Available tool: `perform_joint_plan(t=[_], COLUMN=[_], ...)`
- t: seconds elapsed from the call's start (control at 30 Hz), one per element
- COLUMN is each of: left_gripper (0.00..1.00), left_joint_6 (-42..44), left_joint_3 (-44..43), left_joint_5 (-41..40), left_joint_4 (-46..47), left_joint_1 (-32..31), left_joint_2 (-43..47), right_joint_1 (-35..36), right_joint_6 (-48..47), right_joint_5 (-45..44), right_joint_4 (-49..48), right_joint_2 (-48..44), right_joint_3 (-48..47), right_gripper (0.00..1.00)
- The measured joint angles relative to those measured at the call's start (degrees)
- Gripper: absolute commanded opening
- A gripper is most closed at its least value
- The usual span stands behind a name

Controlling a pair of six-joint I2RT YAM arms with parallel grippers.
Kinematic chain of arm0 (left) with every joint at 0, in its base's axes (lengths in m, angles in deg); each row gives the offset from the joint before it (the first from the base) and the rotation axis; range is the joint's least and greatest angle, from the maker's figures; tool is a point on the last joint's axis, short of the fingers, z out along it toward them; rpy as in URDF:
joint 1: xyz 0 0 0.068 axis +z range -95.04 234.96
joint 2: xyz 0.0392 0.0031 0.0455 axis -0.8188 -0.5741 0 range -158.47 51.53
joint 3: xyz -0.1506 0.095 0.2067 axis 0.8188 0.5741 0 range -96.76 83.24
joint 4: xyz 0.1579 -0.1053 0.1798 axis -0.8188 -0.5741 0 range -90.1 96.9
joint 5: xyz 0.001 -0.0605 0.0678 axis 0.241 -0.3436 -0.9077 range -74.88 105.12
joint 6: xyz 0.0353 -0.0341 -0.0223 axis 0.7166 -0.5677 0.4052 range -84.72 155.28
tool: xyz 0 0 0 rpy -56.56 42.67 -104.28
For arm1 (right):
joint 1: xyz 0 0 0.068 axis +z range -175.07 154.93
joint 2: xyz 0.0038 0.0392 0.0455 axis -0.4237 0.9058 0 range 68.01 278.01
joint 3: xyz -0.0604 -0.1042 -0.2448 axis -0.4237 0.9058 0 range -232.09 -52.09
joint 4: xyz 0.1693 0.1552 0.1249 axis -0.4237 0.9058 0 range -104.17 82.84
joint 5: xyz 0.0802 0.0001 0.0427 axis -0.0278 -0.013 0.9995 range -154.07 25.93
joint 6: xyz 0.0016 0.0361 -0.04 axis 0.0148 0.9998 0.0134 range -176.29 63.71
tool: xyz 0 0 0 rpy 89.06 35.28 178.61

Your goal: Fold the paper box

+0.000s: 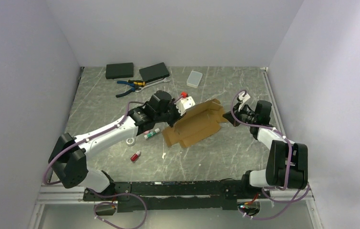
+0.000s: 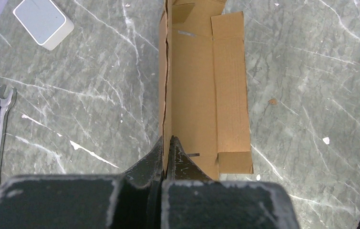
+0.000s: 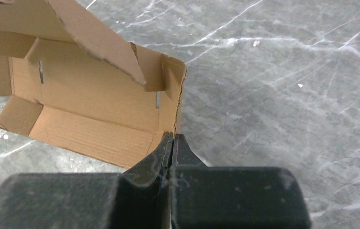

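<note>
Paper box (image 1: 194,125), half-formed at centre of top view, looks light, thin & easily creased, so prob best held by wall edges near folds, as now: left gripper (image 2: 168,143) & right gripper (image 3: 173,138) each pinched shut on cardboard at opp. ends

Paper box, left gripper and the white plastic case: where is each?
paper box (image 1: 194,125): top external view, middle of its brown cardboard.
left gripper (image 2: 167,143): left wrist view, between fingertips pinching the cardboard wall.
white plastic case (image 1: 194,78): top external view, centre of its top.
</note>
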Motion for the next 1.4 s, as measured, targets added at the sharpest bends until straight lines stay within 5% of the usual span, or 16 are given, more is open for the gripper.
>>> perform_joint_plan(t=[0.3, 0.57, 1.03, 1.2, 1.33, 1.4], left_gripper=[0.00, 0.00, 0.00, 0.00, 0.00, 0.00], left_joint_6=[-0.76, 0.07, 1.68, 2.10, 2.54, 2.86], left_joint_3=[1.57, 3.58, 3.58, 3.58, 3.58, 3.58], left_joint_5=[-2.05, -1.99, -1.01, -1.07, -1.14, -1.16], left_joint_4=[0.35, 1.49, 2.40, 2.36, 2.34, 2.34], left_joint_1=[-1.51, -2.40, -4.07, -4.17, -4.22, -4.22], left_joint_2=[0.59, 2.64, 4.42, 4.42, 4.42, 4.44], right_joint_1=[-0.90, -1.77, -2.16, -2.16, -2.16, -2.14], right_joint_6=[-6.10, -11.39, -3.67, -2.91, -2.58, -2.38], right_joint_5=[3.96, 6.93, -0.26, -4.20, -4.68, -4.50], right_joint_4=[7.87, 14.43, 15.26, 15.69, 17.73, 18.56], right_joint_2=[-1.55, -3.58, -1.46, -1.27, 0.61, 1.70], right_joint_3=[-0.04, -0.04, -5.75, -6.58, -8.59, -9.66], right_gripper=[0.03, 0.24, 0.41, 0.32, 0.00, 0.00])
